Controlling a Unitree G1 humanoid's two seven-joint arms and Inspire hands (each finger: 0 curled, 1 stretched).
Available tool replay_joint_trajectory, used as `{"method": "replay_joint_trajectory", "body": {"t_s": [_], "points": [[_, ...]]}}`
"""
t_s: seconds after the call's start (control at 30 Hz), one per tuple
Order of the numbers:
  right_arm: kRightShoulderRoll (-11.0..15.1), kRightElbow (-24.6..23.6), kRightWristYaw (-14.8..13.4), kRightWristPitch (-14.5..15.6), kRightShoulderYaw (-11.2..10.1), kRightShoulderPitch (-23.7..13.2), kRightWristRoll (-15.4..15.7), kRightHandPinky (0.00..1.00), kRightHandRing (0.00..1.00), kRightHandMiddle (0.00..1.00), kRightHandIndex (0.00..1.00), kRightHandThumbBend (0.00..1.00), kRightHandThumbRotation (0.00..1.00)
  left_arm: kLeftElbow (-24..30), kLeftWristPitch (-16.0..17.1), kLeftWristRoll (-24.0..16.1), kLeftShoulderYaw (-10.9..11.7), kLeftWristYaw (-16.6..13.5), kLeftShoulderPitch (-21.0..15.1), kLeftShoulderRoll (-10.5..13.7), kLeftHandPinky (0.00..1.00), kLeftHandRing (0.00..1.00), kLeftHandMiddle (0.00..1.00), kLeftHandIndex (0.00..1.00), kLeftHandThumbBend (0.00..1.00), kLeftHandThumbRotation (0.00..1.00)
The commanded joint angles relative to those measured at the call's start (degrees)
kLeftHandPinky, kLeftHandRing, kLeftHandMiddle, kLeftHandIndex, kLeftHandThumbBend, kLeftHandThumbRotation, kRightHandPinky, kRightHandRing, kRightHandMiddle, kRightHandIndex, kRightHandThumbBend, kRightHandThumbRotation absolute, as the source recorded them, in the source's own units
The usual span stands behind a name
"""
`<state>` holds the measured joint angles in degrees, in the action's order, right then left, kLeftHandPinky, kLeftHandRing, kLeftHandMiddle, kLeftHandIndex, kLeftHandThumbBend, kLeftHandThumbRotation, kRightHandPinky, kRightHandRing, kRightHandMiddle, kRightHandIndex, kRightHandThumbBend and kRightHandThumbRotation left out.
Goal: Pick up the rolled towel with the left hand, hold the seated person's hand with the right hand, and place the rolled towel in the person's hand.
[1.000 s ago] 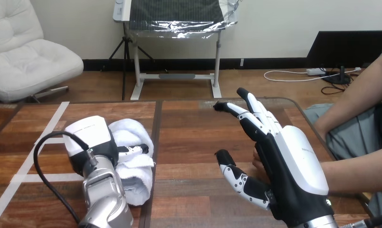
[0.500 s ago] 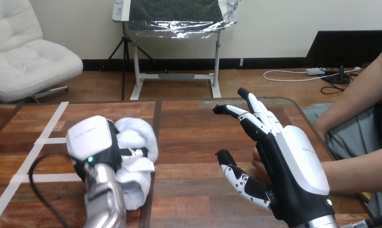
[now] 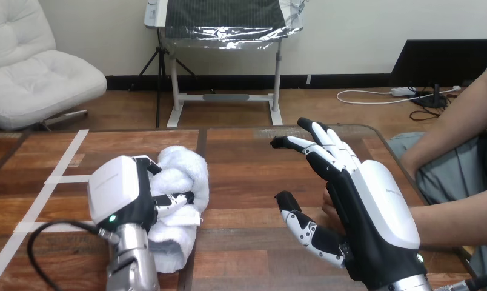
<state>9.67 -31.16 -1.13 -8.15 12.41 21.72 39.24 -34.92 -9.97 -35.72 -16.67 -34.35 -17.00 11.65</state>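
I see a towel [image 3: 183,173] of fluffy white cloth on a tabletop [image 3: 247,176] of smooth, lightly glossy brown wood with matt pale tape [image 3: 64,179]. The left robot hand [image 3: 117,194] and right robot hand [image 3: 374,212] wear glossy white plastic shells over matt black. The left forearm [image 3: 132,270] looks like brushed metal.

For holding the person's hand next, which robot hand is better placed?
Right. The right hand is open and stands just in front of the person's hand. The left hand is well apart from it, with its fingers curled round the rolled towel.
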Motion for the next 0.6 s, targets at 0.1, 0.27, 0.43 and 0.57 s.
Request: {"method": "replay_joint_trajectory", "body": {"t_s": [0.1,0.27,0.43,0.57], "points": [[0.36,-2.54,-0.26,-1.17,-0.74,-2.09,-0.34,1.0,1.0,0.96,0.81,0.3,0.0,-1.24,8.1,2.38,1.65,-2.07,-0.9,0.42,0.2,0.28,0.37,0.47,0.55,0.12],[0.44,-2.52,-0.22,-1.2,-0.81,-2.07,-0.31,1.0,1.0,0.96,0.81,0.3,0.0,-2.79,15.24,5.73,3.34,-2.23,-0.46,0.09,0.24,0.32,0.4,0.48,0.56,0.11],[0.31,-2.77,0.01,-0.8,-0.86,-2.06,-0.28,1.0,1.0,0.96,0.81,0.3,0.0,-4.92,24.5,12.26,6.61,-0.79,0.09,-1.42,0.25,0.32,0.4,0.48,0.6,0.08],[0.32,-2.78,0.0,-0.8,-1.0,-2.13,-0.44,1.0,1.0,0.96,0.81,0.3,0.0,-6.79,31.35,18.21,9.09,2.7,0.27,-2.7,0.25,0.32,0.41,0.48,0.63,0.07]]}}
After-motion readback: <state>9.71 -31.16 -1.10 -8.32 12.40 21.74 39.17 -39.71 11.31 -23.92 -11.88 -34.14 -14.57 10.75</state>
